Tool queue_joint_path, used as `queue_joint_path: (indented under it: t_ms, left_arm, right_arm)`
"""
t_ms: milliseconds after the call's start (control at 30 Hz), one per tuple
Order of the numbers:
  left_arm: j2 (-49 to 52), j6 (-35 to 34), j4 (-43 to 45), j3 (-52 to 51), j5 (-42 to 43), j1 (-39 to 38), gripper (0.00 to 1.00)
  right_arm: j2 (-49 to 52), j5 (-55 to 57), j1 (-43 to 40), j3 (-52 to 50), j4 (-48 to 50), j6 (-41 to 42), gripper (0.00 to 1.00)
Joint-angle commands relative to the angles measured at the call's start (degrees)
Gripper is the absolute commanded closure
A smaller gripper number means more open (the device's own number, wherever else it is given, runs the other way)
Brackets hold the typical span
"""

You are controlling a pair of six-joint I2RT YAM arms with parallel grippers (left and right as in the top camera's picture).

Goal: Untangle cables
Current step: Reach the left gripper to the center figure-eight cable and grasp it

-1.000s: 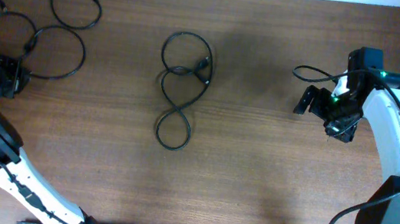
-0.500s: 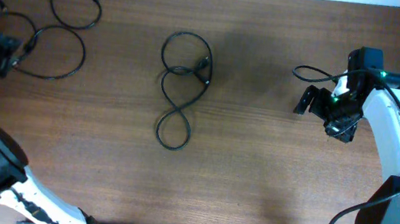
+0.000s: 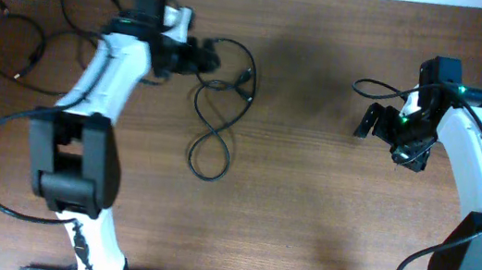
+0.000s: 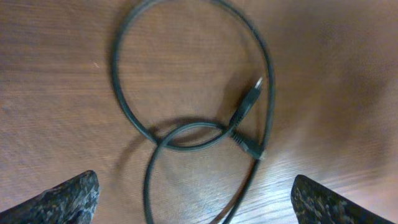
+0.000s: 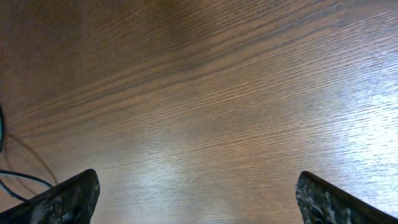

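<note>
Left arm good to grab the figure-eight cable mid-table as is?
Likely yes: the left gripper hovers open over the upper loop of the figure-eight cable, which lies flat on the table with nothing over it.

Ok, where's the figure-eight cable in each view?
Overhead: the cable lies at mid-frame, a little left of centre, running top to bottom.
Left wrist: only the top loop of the cable shows, filling the upper middle of the frame.
Right wrist: not in it.
Shared landmark: the plug on the right side of the top loop, seen in the overhead and left wrist views.
</note>
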Motion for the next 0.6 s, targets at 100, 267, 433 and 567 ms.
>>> queue_joint_path:
  t_ms: [100,267,433,567]
  left_arm:
    - [2.8,1.6,-5.5,-0.1,-19.1,-10.1,0.01]
    - [7.2,1.6,-7.0,-0.1,-21.0,-11.8,0.01]
    - [8.1,1.6,-7.2,-0.1,-24.4,-11.7,0.01]
    - [8.1,1.6,-7.3,-0.1,-19.2,-11.8,0.05]
  right_arm:
    - [-0.7,0.2,0.0,0.2,-0.2,-0.6,0.02]
    - [-0.7,0.2,0.0,0.2,-0.2,-0.6,0.02]
    - [-0.7,0.2,0.0,0.2,-0.2,-0.6,0.02]
    - [-0.7,0.2,0.0,0.2,-0.2,-0.6,0.02]
